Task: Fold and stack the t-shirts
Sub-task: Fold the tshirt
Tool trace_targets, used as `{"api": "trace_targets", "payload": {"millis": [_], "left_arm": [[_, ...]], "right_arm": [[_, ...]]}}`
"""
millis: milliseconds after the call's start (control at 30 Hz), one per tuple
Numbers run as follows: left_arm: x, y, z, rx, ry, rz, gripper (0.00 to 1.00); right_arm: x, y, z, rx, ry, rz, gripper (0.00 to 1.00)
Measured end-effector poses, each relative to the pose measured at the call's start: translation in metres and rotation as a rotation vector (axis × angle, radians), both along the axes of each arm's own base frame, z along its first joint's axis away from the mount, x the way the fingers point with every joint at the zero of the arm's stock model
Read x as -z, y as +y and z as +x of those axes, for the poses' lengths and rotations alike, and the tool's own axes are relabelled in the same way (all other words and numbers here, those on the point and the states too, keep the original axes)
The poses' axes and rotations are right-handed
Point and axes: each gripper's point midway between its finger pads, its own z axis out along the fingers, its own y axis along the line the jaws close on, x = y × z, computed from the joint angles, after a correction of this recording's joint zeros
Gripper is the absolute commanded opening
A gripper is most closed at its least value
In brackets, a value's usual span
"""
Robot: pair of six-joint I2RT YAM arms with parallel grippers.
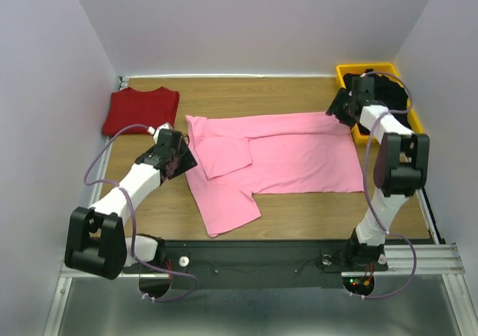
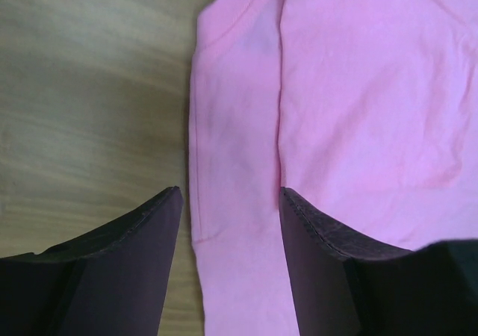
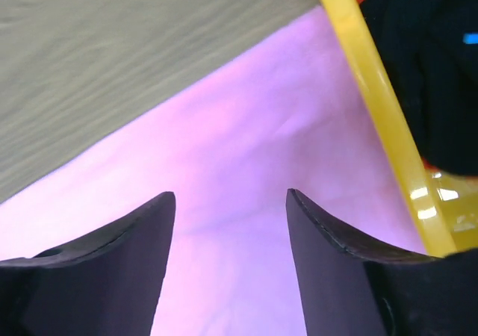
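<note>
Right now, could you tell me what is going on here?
T-shirts are being folded. The pink t-shirt lies spread, partly folded. The left gripper hovers open over its left edge, the right gripper open over its far right corner by the yellow bin holding the black t-shirt. The dark red t-shirt lies folded far left.

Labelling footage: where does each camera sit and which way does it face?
Top external: above and behind the arms, looking down on table, pink shirt, red shirt and bin; both arms show.
Left wrist: on that arm, looks past the open left hand at the pink shirt's edge and wood.
Right wrist: on that arm, looks past the open right hand at the pink shirt, bin rim and black shirt.
Shared: all see the pink shirt; top and right wrist both see the bin.
</note>
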Motion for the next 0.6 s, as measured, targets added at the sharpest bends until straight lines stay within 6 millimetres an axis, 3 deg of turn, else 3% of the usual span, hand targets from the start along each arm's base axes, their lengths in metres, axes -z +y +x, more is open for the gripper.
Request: {"api": "trace_targets", "payload": {"millis": [100,233,367,600], "left_arm": [[0.003,-0.004,-0.018,0.01,0.033,0.001,0.62],[0.018,-0.008,-0.043,0.022,0.107,0.015,0.58],[0.034,-0.012,-0.057,0.037,0.177,0.046,0.51],[0.042,-0.008,-0.055,0.015,0.193,0.077,0.49]], "right_arm": [[-0.042,0.005,-0.025,-0.008,-0.068,0.014,0.74],[-0.064,0.002,-0.072,0.02,-0.077,-0.01,0.74],[-0.045,-0.012,-0.124,0.076,0.013,-0.066,0.74],[0.003,-0.033,-0.206,0.16,0.219,-0.118,0.74]]}}
